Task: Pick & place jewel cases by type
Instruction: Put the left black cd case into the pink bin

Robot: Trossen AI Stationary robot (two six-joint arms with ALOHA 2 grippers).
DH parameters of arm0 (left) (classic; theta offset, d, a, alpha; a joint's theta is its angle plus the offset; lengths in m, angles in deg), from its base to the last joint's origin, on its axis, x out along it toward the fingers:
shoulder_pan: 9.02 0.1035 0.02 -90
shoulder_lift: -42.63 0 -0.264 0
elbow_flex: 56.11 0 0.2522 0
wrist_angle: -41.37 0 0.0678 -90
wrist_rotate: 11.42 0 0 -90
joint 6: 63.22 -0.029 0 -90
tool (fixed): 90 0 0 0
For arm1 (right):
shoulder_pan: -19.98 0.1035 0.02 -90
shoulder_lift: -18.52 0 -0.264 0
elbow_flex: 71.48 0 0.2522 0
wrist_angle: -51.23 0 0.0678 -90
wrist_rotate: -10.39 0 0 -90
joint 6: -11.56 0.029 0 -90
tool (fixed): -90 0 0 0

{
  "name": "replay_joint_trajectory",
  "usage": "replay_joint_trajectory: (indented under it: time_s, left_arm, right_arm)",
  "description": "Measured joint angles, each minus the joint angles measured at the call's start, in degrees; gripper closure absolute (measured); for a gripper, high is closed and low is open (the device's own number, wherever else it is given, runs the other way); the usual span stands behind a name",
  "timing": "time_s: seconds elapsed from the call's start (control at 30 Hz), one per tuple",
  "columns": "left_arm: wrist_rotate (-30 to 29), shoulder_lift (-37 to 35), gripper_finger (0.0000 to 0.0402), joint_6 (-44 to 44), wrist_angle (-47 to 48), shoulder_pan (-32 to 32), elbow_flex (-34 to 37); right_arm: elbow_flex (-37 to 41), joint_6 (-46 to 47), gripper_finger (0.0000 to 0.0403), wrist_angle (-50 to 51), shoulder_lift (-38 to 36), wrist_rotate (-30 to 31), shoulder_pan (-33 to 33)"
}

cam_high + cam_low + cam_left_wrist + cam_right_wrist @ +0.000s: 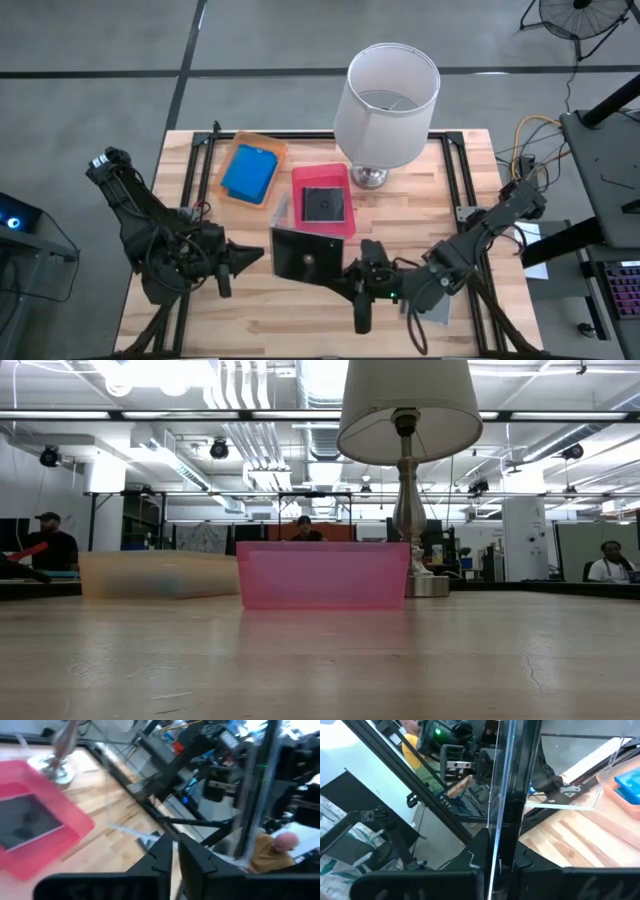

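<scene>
Blue cases (pixel 249 172) are lying in the orange tray (pixel 226 157), a dark one (pixel 324 205) in the pink tray (pixel 302 180), while the right (pixel 340 272) pincer is clamping another dark case (pixel 305 255) above the table (pixel 300 320), sorting unfinished.

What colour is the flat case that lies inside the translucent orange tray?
Bright blue. The flat rectangular plastic case shows best in the high view.

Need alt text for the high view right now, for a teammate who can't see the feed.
Seen from above, the right gripper shut on the edge of a dark square jewel case at the wooden table's front. Behind: blue case in orange tray, dark case in pink tray, lamp.
</scene>
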Motion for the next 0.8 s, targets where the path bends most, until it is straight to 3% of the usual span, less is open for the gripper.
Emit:
replay_joint_trajectory:
  time_s: [0.17, 0.47, 0.8]
  left_arm:
    - [4.2, 0.0, 0.0334, -8.3, -8.0, 2.0, -0.1]
    - [10.0, 0.0, 0.0226, -9.2, -12.2, 5.2, 0.0]
    - [15.1, 0.0, 0.0203, -15.9, -13.6, 5.5, -4.2]
  right_arm:
    - [0.0, -1.7, 0.0390, -0.1, -0.5, 0.9, 0.7]
    - [0.0, -4.1, 0.0390, 0.3, -1.5, 1.5, 1.1]
    - [0.0, -4.8, 0.0390, 0.5, -2.1, 1.3, 1.5]
